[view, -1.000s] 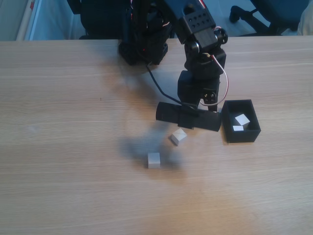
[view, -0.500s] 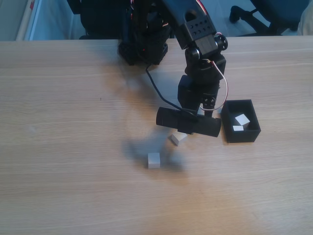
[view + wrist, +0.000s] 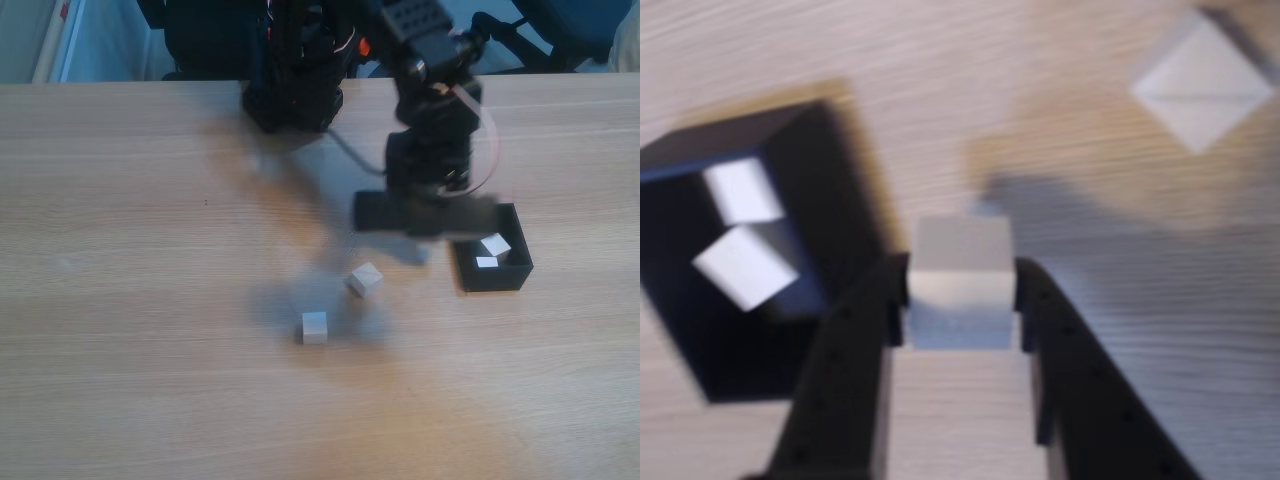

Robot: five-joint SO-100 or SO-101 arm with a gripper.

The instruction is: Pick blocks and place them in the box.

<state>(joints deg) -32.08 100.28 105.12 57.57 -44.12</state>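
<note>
Between the jaws: a white cube (image 3: 960, 285) is pinched on both sides in the wrist view, with the wood table (image 3: 1160, 300) showing below it, so it looks lifted clear.

Gripper (image 3: 962, 300): closed down to the width of that cube, with the two dark fingers (image 3: 855, 380) pressing its side faces; in the fixed view the gripper (image 3: 425, 215) is a motion blur just left of the box, too smeared to read there.

Change: a second ago the arm hung lower and further left, over the nearer loose cube; now it has risen and swung toward the box. That reads as a grasp made and the carry under way.

Box (image 3: 700, 340): a black open tray up and to the left of the held cube in the wrist view, near but not yet under it; in the fixed view the box (image 3: 497, 277) sits at the right of the table.

Inside the box: two white pieces (image 3: 742, 230), lying close together.

Loose on the table: in the fixed view one cube (image 3: 365, 280) and, apart from it toward the front, another cube (image 3: 314, 327).

Meaning for the task: likely one more cube about to go in; others are left to fetch.
</note>
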